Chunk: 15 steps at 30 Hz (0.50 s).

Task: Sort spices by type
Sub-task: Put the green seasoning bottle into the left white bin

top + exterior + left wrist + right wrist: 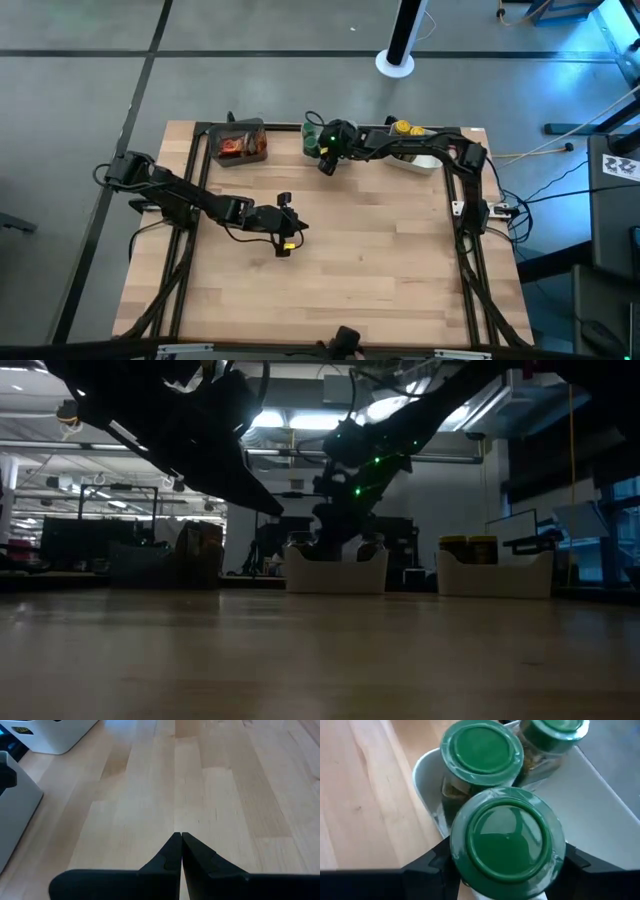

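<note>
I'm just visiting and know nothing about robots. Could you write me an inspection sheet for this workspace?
Surface: wooden table, mostly bare.
Job's things: green-lidded jars in a white tray; yellow-lidded jars in another tray; reddish packets in a dark tray.
Clutter: nothing seen.
Grippers: right gripper half open over a green-lidded jar at the white tray; left gripper shut, empty, over mid-table.
Cables: cables beyond the table's right edge.
Surroundings: grey floor, white post.

Overhead down; low level; wrists close, forward
</note>
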Motion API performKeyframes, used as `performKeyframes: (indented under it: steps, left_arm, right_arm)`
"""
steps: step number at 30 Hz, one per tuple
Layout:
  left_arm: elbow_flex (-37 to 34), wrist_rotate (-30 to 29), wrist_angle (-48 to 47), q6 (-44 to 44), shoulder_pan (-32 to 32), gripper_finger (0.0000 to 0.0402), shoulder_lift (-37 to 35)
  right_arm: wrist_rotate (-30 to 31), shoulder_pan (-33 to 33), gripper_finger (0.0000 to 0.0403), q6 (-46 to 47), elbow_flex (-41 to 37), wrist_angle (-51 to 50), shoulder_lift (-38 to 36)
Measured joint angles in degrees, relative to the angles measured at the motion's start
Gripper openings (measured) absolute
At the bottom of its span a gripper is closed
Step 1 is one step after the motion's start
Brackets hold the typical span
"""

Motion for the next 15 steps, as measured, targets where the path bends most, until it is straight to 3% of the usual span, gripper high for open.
performKeyframes:
  steps: [15]
  left_arm:
    - [0.0,0.0,0.0,0.0,0.0,0.0004,0.0]
  right_arm:
    - [-1.8,-0.3,0.022,1.4,-0.1,-0.6,0.8]
